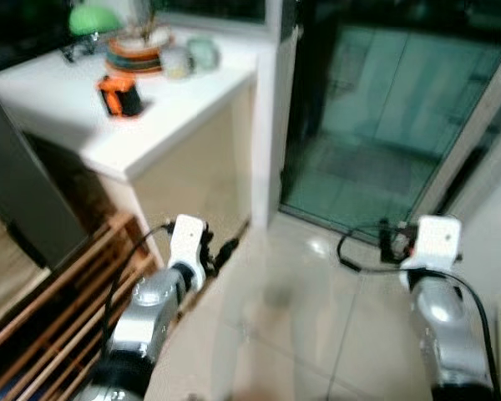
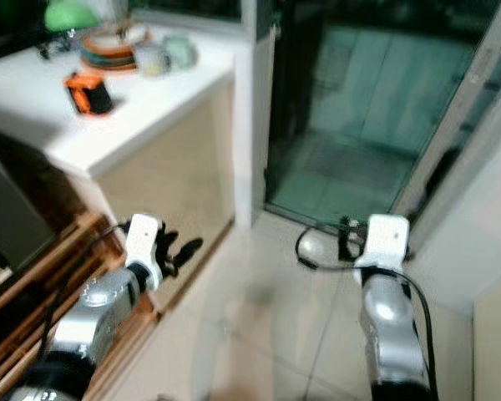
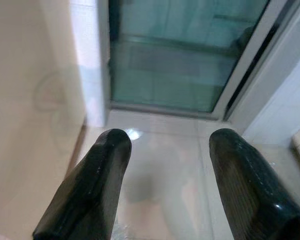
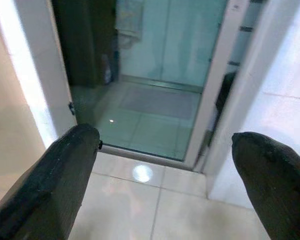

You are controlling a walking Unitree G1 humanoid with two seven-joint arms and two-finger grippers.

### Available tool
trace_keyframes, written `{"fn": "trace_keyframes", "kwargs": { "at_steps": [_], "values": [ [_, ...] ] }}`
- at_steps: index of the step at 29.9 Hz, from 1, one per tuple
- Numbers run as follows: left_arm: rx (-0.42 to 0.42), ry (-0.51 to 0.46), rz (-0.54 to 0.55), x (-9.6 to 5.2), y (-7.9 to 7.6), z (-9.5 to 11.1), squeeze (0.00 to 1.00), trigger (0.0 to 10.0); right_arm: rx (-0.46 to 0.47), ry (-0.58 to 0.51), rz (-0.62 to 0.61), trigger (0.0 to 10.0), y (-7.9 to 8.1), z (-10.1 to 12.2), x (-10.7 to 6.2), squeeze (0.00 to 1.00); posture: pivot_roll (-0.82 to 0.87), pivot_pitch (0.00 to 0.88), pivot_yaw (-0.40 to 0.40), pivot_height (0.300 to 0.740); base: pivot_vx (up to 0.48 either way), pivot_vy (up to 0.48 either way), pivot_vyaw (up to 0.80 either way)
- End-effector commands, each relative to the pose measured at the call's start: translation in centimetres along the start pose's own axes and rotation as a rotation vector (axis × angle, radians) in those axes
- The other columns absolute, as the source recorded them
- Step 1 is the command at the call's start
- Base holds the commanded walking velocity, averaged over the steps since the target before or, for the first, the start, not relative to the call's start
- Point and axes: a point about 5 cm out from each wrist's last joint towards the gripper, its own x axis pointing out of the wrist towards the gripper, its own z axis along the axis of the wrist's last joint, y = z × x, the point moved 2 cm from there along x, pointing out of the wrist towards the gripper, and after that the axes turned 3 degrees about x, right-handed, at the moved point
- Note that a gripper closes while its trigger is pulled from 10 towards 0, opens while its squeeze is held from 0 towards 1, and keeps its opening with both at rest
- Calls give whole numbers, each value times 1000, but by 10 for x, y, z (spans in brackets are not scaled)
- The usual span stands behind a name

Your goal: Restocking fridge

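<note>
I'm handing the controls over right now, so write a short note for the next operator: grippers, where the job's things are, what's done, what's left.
Left gripper: open, holding nothing, held low over the tiled floor beside the white counter.
Right gripper: open, holding nothing, pointed at the glass door.
On the counter: an orange and black item, stacked plates, two cups. The views are blurred.
Done: nothing that can be seen; no stock in hand.
Left: find the fridge and the items, then restock. A dark panel stands at the robot's left; what it is cannot be told.
</note>
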Motion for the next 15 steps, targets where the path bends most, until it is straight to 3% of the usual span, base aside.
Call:
{"fn": "trace_keyframes", "kwargs": {
  "at_steps": [1, 2, 4, 15],
  "values": [
    [-1, -98, 1, 5, -3, 25, 0, 10000, 17, -20, 39, 10000, 10, 5, 3, 0, -139, 0, 15, 740, 0, 0, -425],
    [-36, -153, -12, 8, -8, 35, 0, 10000, 17, -36, 62, 10000, 17, 10, 5, 0, -140, 0, 16, 740, 458, 0, 0],
    [-34, -169, -27, 10, -13, 39, 0, 10000, 16, -43, 76, 10000, 21, 13, 6, 0, -142, 0, 16, 740, 458, 0, 0],
    [-10, -127, -107, 23, -33, 39, 0, 10000, -2, -50, 97, 10000, 26, 14, 7, 0, -156, 0, 21, 740, 458, 0, 0]
  ]
}}
